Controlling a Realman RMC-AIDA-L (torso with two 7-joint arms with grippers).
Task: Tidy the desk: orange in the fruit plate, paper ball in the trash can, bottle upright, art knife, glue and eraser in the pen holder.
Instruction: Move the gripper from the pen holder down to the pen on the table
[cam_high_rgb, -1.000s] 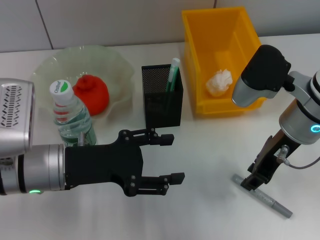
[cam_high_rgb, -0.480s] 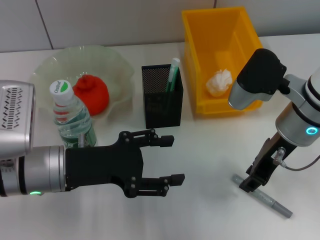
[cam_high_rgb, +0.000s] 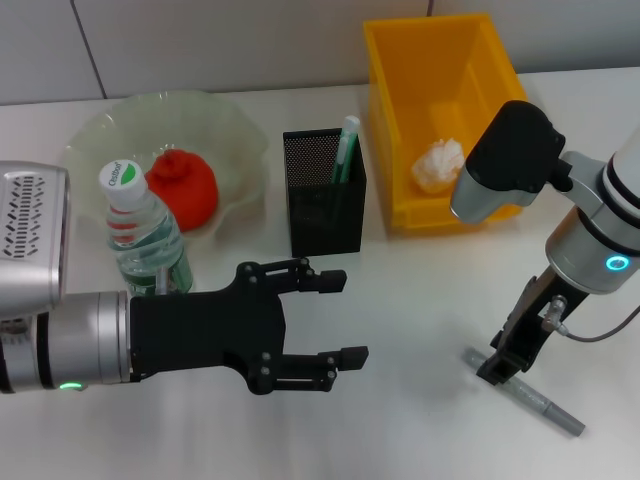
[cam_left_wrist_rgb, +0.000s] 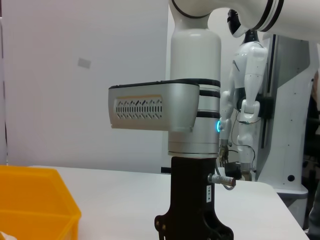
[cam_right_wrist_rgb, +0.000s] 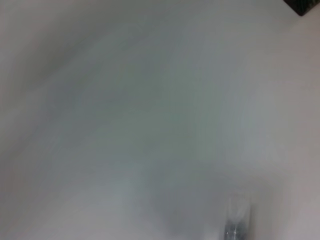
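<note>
Head view: the pen holder (cam_high_rgb: 324, 190) serves as landmark. Right of it and nearer the robot, the right gripper (cam_high_rgb: 500, 365) stands over one end of the art knife (cam_high_rgb: 527, 393), which lies flat on the desk (cam_high_rgb: 420, 290); finger spread cannot be determined. The left gripper (cam_high_rgb: 335, 320) hovers in front of the holder, jaws wide, empty, apparently parked. The orange (cam_high_rgb: 182, 187) sits in the fruit plate (cam_high_rgb: 230, 130), the bottle (cam_high_rgb: 142, 232) is upright, and the paper ball (cam_high_rgb: 438, 164) lies in the trash can (cam_high_rgb: 440, 60).

Left wrist view: the right arm (cam_left_wrist_rgb: 192, 165) stands vertical beside the trash can, probably for a top-down grasp.

Right wrist view: only blurred desk and the knife tip (cam_right_wrist_rgb: 235, 225).
</note>
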